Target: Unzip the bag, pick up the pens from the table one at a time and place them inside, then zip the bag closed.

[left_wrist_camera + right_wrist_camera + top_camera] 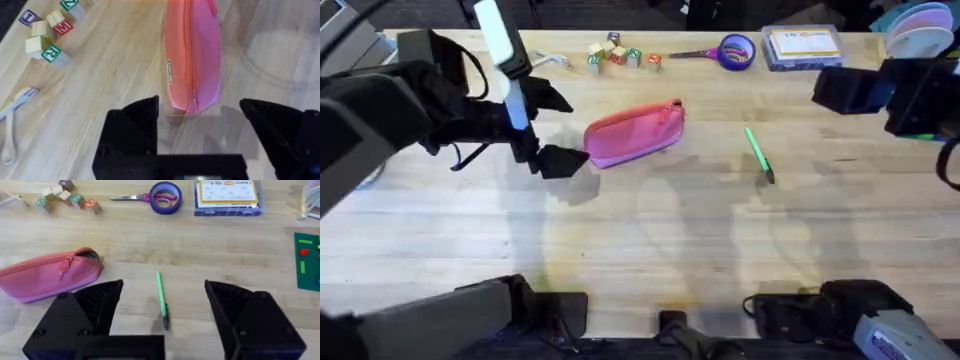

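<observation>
Unzipping is pending: the bag is lying mid-surface, the green pen at its 3 o'clock. Left pincer is hovering wide open, empty, at the bag's end; right pincer, also spread and empty, should be pinning the fabric while pulling.

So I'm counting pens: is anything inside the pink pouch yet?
Cannot tell. The pink pouch is opaque, its zipper only slightly open at one end, nothing visible through it. One green pen lies on the table.

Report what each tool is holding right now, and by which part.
Nothing is held. The left tool is open just off the end of the pink bag; the right tool is open above the green pen.
</observation>
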Controlling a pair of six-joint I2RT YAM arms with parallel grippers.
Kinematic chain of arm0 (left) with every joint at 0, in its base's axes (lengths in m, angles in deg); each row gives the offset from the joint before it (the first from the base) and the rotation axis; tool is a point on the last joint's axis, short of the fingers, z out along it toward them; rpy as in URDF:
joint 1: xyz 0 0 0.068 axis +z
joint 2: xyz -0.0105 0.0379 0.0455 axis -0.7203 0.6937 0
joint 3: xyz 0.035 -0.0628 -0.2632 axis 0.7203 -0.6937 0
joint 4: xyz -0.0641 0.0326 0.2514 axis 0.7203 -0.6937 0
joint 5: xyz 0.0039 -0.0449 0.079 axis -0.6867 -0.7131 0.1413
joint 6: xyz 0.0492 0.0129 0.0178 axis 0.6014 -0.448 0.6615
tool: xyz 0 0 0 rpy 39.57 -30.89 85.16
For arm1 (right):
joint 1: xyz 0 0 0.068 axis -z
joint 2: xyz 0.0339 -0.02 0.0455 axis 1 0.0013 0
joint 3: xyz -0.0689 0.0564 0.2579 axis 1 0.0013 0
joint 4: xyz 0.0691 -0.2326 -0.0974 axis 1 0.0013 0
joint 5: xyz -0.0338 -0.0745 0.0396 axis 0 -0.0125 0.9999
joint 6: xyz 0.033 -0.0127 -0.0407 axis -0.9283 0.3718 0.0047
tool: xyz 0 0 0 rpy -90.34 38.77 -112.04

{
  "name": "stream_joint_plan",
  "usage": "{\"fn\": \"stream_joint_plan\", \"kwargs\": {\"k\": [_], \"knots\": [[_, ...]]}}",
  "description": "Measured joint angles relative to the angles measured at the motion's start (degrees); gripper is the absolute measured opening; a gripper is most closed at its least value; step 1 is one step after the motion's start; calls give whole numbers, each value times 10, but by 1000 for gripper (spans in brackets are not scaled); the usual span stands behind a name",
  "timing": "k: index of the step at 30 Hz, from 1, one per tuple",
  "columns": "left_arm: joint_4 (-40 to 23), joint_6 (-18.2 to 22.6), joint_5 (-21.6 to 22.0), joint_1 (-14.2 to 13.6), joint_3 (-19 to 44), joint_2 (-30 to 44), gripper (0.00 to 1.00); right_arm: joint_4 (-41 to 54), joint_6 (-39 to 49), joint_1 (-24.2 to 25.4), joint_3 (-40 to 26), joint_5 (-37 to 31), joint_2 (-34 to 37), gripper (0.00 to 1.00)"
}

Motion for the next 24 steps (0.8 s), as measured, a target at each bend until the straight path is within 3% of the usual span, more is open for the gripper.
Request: {"fn": "stream_joint_plan", "kwargs": {"k": [12, 20, 24], "knots": [[34, 0, -53, -1, 0, 60, 994, 0, 0, 0, 0, 0, 0, 998], [82, 0, -68, -39, 1, 114, 993, -1, 0, 0, 0, 0, 0, 998], [88, 0, -77, -45, 1, 142, 993, -1, 0, 0, 0, 0, 0, 998]]}}
